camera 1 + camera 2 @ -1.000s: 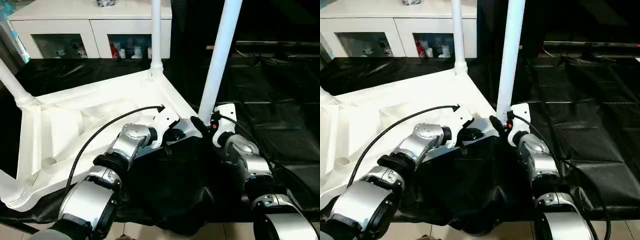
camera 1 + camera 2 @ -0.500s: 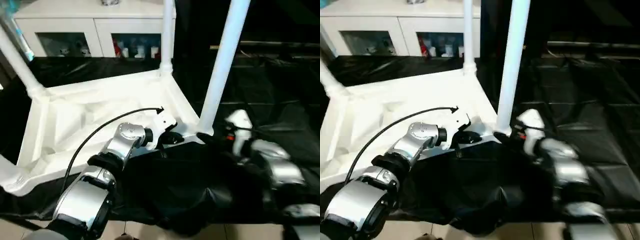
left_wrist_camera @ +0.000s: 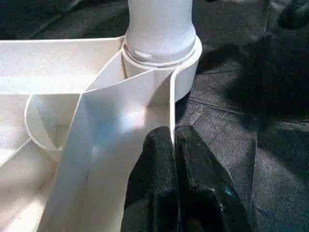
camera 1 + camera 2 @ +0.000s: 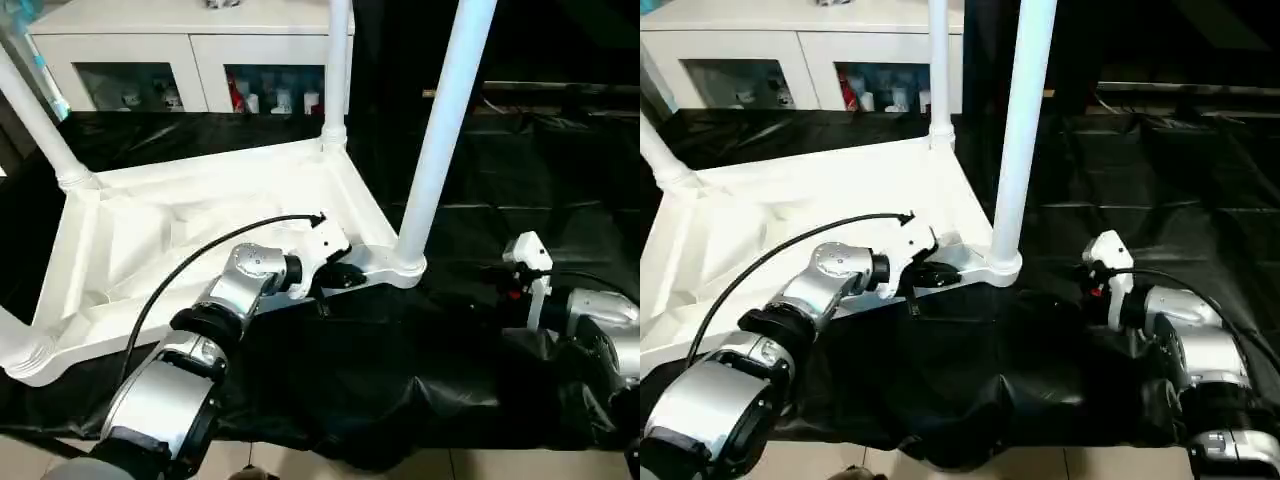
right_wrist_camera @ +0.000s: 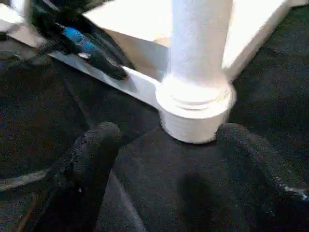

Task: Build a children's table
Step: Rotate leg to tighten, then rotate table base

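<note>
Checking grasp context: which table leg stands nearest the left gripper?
The leg in the near right corner socket, just beyond the left gripper, which pinches the tabletop rim; the others stand at farther corners.

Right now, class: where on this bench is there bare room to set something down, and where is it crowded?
Free: the black sheet beyond the right gripper, right of the near leg. Crowded: the near corner socket, with the left gripper shut on the tabletop rim and the right gripper open close by.

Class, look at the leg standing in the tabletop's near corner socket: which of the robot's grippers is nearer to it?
Left. The left gripper pinches the tabletop rim beside the leg; the right gripper hangs open, off the leg's side.
</note>
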